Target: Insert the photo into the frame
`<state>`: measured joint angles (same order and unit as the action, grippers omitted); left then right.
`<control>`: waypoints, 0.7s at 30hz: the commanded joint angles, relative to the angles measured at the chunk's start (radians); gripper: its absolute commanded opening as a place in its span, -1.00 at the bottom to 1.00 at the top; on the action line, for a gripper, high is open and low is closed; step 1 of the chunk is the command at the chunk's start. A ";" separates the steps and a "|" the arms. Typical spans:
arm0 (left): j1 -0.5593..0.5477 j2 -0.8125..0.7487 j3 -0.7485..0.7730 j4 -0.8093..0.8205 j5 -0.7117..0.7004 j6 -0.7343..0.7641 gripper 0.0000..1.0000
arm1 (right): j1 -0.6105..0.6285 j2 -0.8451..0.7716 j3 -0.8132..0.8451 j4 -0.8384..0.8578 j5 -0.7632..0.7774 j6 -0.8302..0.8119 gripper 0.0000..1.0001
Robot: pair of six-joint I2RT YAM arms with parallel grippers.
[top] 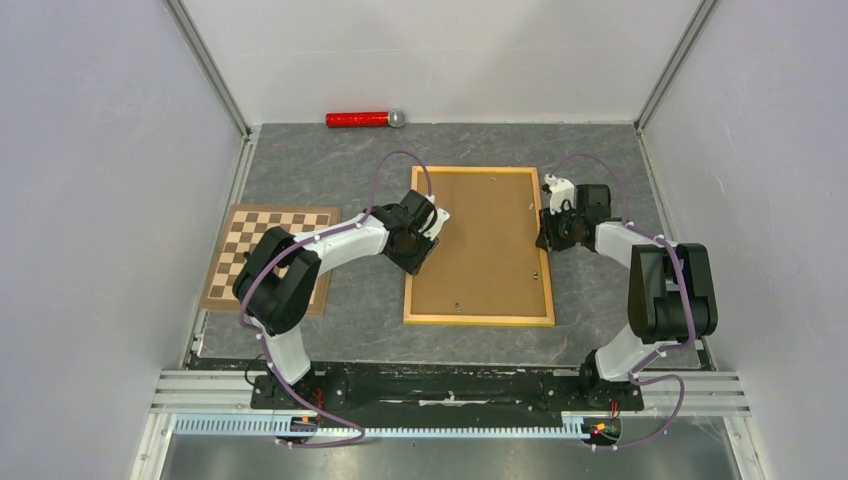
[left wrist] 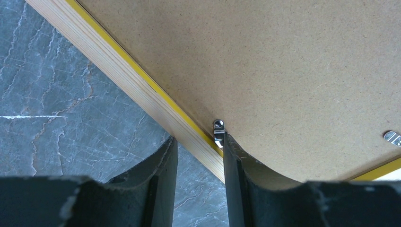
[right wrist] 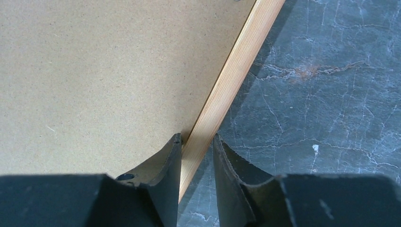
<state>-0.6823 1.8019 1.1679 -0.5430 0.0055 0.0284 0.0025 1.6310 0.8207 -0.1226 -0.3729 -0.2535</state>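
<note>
**Both grippers astride the frame's side rails**

The frame (top: 478,320) is lying flat and back side up, approx. mid-worktop (top: 340,180), w/ a brown backing board (top: 490,240) filling its opening. The yellow-orange rails are showing all round the board.

L gripper (left wrist: 198,142) is reaching in over the frame's left rail, roughly mid-length. It's set narrow. One finger (left wrist: 163,161) is sitting on the worktop side and the other on the board side, w/ the rail running diagonally between them. Both tips are looking to be in contact w/ the rail's edges, so it's pinching the rail. A small metal tab (left wrist: 218,131) is sitting at the rail's inner edge, just beside the board-side finger. A 2nd tab (left wrist: 392,137) is peeking in at the right edge of the left wrist view.

R gripper (right wrist: 197,139) is straddling the right rail opposite, also narrow. Its board-side finger (right wrist: 165,161) is pressing against the rail's inner edge. The outer finger (right wrist: 227,161) is hanging over the grey worktop, w/ a thin dark sliver showing between it and the wood. Can't tell whether it's actually clamping or just bracketing the rail.

A brown-and-cream chessboard (top: 235,240) is lying left of the frame, apart from it, partly hidden under the left arm in the top view. A red cylinder w/ a silver end (top: 358,120) is lying at the far edge by the back wall, well apart from everything else.
</note>
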 commanded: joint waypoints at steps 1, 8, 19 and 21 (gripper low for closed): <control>-0.008 0.003 0.024 -0.002 -0.010 0.066 -0.47 | 0.004 0.035 0.019 -0.007 0.017 -0.029 -0.63; -0.008 0.006 0.027 -0.005 -0.010 0.127 -0.33 | 0.004 0.038 0.053 -0.037 0.038 -0.083 -0.93; -0.010 0.073 0.079 -0.003 -0.011 0.178 -0.11 | 0.003 0.062 0.063 -0.064 0.008 -0.145 -1.00; -0.012 0.082 0.090 -0.003 -0.019 0.186 -0.09 | 0.004 0.066 0.063 -0.070 -0.002 -0.150 -1.00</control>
<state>-0.6823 1.8400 1.2201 -0.5812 0.0078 0.0929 0.0032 1.6604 0.8719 -0.1761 -0.3714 -0.3122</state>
